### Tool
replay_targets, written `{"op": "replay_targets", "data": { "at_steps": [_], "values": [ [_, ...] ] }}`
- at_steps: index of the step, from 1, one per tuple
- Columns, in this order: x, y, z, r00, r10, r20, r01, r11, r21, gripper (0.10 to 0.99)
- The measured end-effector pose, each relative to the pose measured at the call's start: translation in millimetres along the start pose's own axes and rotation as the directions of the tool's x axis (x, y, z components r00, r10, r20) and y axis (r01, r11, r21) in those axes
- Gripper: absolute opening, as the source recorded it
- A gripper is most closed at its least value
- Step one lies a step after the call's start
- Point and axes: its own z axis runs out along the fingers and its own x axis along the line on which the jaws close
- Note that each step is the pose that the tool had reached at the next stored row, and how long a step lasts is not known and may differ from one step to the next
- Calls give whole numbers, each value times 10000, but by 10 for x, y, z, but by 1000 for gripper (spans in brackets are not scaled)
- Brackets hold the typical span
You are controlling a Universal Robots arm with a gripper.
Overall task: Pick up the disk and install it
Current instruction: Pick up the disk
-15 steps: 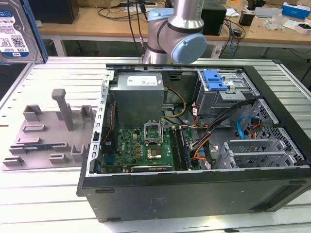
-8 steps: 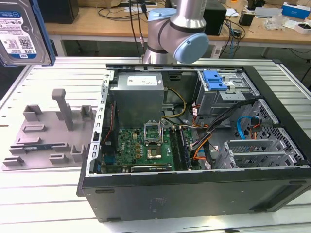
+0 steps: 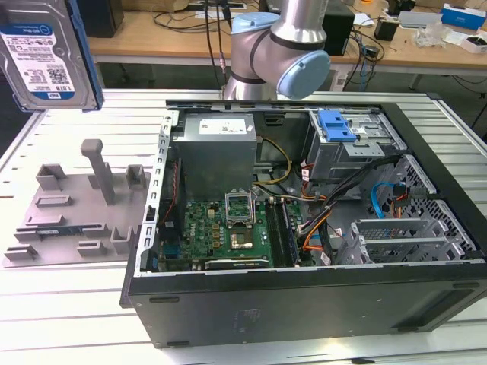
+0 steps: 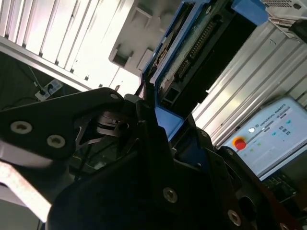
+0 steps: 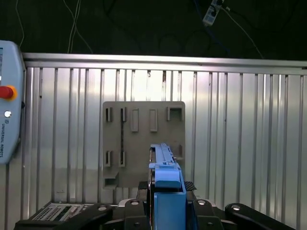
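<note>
Hand point(image 5: 167, 189) pinches disk point(image 3: 46, 53) edge-on by its blue bracket, held high, pointing straight down; grey fixture point(image 5: 144, 139) lies directly below on tabletop point(image 5: 240, 143).

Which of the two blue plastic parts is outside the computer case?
The blue frame around the disk, up in the air at the exterior view's left. The other, a small blue latch, sits inside the case on the metal cage.

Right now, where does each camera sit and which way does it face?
Exterior view: off the arm, looking down into the computer case; arm joints show.
First wrist view: looks down past the gripper at the grey tray.
Second wrist view: beside the gripper, facing the disk's connector end.
Both wrist views share the gripper holding the disk.
</note>
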Motion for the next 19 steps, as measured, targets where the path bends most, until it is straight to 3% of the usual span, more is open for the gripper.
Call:
{"op": "replay_targets", "data": {
  "at_steps": [10, 19],
  "values": [
    [127, -456, -10, 10000, -1, 1, 1, 10000, -24, 369],
    [211, -959, -20, 10000, 0, 2, 0, 10000, -39, 369]
  ]
}}
